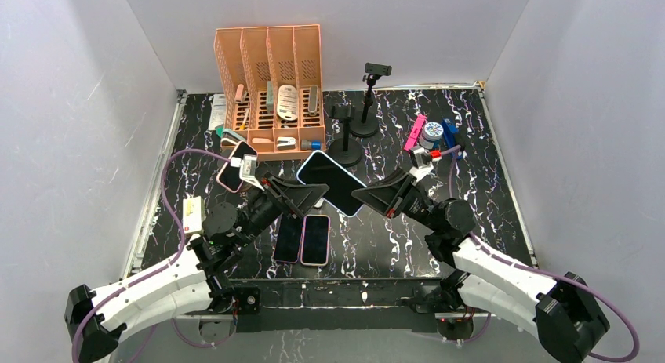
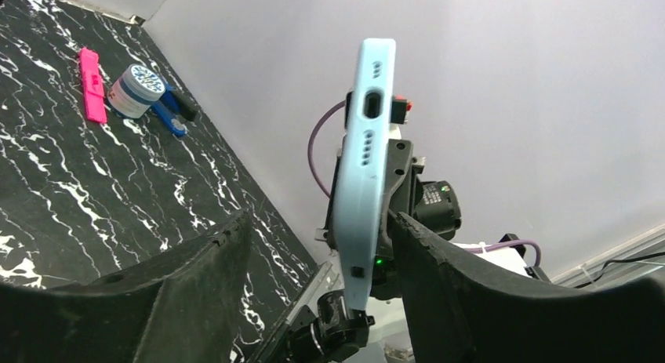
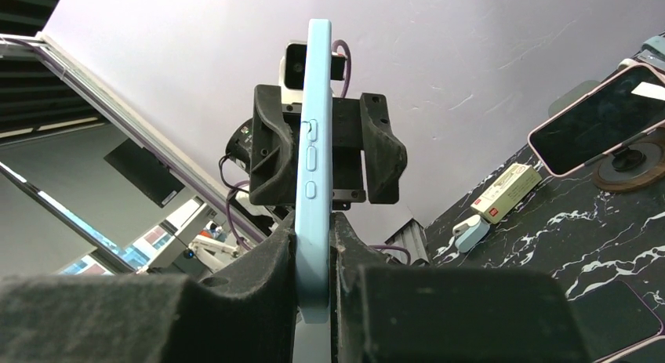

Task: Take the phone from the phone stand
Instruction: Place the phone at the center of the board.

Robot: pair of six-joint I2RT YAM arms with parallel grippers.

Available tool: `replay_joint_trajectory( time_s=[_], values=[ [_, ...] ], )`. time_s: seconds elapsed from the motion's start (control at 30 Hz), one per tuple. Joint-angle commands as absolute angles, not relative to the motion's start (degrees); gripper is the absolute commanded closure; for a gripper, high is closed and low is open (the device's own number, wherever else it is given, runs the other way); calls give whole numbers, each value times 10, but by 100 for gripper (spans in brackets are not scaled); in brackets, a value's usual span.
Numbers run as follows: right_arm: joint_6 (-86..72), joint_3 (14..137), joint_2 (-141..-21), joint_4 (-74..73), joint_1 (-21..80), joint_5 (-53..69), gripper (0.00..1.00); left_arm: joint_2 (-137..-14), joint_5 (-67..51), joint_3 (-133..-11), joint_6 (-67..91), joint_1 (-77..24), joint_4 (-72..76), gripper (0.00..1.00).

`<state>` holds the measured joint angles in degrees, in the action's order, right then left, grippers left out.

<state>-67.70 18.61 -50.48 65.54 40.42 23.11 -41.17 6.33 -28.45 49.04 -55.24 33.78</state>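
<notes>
Phone (image 1: 329, 181) corner (in right gripper (image 1: 365, 197)) hidden

The phone (image 1: 331, 182) sits between left gripper (image 1: 316, 193) and right gripper (image 1: 362, 197), above the table (image 1: 486, 214). Two phones (image 1: 315, 239) lie before it, the organiser (image 1: 270, 81) behind, with stands (image 1: 357, 128) right of that.

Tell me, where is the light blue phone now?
Top view: the phone hangs mid-table, clamped by the right gripper, the open left gripper at its other end.

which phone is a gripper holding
The light blue phone, clamped in the right gripper; two flat phones lie on the table, the pink phone sits on a stand.
</notes>
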Motion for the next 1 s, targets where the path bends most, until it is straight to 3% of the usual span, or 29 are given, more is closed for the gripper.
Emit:
replay_joint_trajectory(
  time_s=[0.0,0.33,0.47,0.57,0.6,0.67,0.73,0.8,0.97],
  values=[
    [-673,181,-499,739,419,187,99,-408,63,-303,503,-552,374,44],
    [-659,172,-504,744,454,166,99,-406,67,-290,518,-552,387,65],
    [-650,171,-502,728,459,170,99,-406,65,-287,516,-552,388,78],
    [-639,181,-493,683,458,188,99,-396,65,-280,514,-552,387,94],
    [-634,188,-488,652,458,196,96,-391,66,-277,513,-552,384,100],
    [-623,198,-475,592,460,213,82,-381,69,-276,514,-552,368,100],
    [-615,202,-452,556,460,225,59,-370,73,-275,516,-552,351,100],
    [-600,213,-432,504,460,238,45,-359,76,-270,520,-552,340,100],
    [-532,265,-396,327,460,262,27,-341,69,-262,530,-552,315,100]
  ],
)
